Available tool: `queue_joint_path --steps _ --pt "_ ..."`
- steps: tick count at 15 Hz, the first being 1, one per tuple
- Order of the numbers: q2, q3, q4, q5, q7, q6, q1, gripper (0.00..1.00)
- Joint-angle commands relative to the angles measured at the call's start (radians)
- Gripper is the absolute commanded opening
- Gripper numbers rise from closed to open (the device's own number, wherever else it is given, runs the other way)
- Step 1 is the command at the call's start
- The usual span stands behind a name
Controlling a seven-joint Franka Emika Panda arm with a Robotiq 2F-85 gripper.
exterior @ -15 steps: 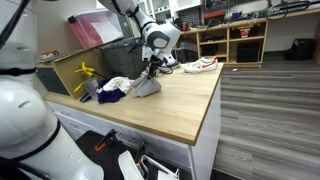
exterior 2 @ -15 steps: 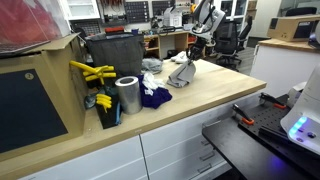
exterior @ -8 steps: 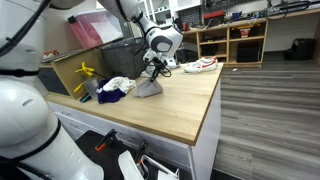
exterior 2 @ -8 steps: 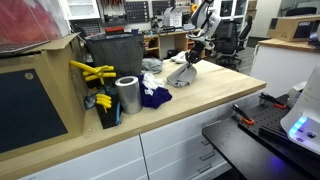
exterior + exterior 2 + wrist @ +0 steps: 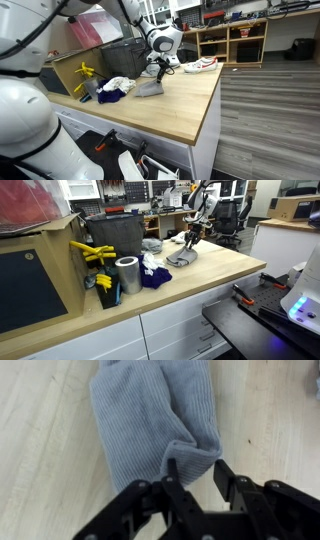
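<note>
Since the hand (image 5: 156, 72) is letting go of one end of the grey cloth (image 5: 148, 88), I'd judge a clean release is what matters here. In this exterior view the cloth sits on the desk (image 5: 185, 108), just out from the front of the black bin (image 5: 120, 55). The end being let go is raised and the rest slumps on the wood. A blue and white cloth pile (image 5: 114, 88) lies beside it, close by, so any lift should go straight up, not toward the pile.

Exterior view from the drawer side: hand (image 5: 189, 242) is above the cloth (image 5: 180, 258), farther from the bin (image 5: 112, 235) than the metal can (image 5: 127, 275). The trailing end touches the desk (image 5: 205, 280). Raise slowly so the fingers come away without a snag.

Wrist view, bin out of frame: fingers (image 5: 172, 478) are opening at a bunched fold of the ribbed cloth (image 5: 150, 410). They are near the edge only. I can't tell whether they held more than one layer. I'd watch for slip and re-pinch deeper if the fold creeps.
</note>
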Motion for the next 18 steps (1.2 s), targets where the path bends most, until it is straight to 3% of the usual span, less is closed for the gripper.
queue_joint_path --steps 1,5,10,18 --pt "-0.031 -0.044 -0.001 -0.138 0.076 0.134 0.069 0.75" --pt "-0.074 -0.055 -0.033 -0.311 0.117 0.289 0.110 1.00" --pt "-0.178 0.001 -0.103 -0.402 0.018 0.294 0.106 1.00" --pt "-0.307 0.127 -0.281 -0.283 -0.386 0.150 0.035 1.00"
